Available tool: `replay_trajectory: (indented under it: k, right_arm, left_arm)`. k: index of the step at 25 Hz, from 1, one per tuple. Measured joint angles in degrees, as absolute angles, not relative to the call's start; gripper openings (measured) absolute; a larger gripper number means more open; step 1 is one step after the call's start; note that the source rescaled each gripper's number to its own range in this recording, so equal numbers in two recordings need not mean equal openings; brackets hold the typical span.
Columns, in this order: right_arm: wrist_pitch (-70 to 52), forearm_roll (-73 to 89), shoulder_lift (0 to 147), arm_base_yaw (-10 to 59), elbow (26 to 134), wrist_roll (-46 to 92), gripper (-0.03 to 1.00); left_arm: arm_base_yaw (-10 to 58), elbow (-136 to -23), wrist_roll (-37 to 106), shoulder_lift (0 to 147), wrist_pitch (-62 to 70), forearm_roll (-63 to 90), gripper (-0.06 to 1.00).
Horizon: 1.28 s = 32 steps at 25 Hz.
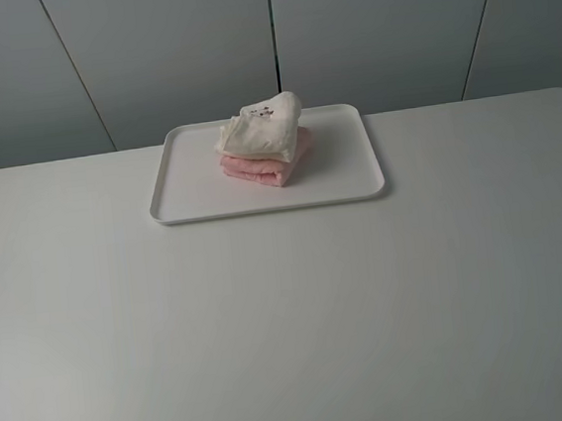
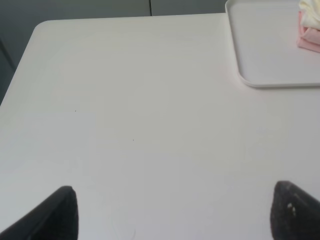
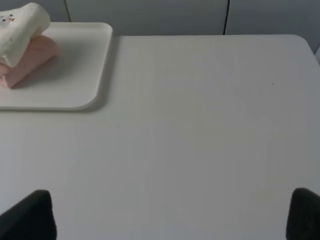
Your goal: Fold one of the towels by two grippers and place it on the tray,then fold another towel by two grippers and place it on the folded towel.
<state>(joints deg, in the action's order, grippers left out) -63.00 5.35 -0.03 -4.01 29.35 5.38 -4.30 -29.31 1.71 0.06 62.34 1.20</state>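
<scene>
While both towels sit stacked on the tray [image 1: 188,180], cream towel [image 1: 261,125] atop pink towel [image 1: 257,168], left tool [image 2: 172,212] and right tool [image 3: 172,215] spread wide, empty, over bare surface [image 1: 291,319].

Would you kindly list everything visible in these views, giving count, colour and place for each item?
cream towel: one, off-white with a small dark mark on top, folded, lying on the pink towel.
pink towel: one, pale pink, folded, on the tray under the cream towel.
tray: one, white, rectangular with rounded corners and a low rim, at the far middle of the table.
table: one, white, filling most of each view.
wall panels: several, grey, behind the table.
left gripper: one, black fingers wide apart, open, holding nothing, over bare table on the left side.
right gripper: one, black fingers wide apart, open, holding nothing, over bare table on the right side.
</scene>
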Motion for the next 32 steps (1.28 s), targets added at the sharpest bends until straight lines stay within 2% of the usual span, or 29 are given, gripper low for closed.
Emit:
replay_trajectory:
  k: [32]
  right_arm:
    - [-63.00,5.48,-0.03,-4.01,29.35,6.40,1.00]
  left_arm:
    - [-4.30,-29.31,1.71,0.06,62.34,1.07,0.99]
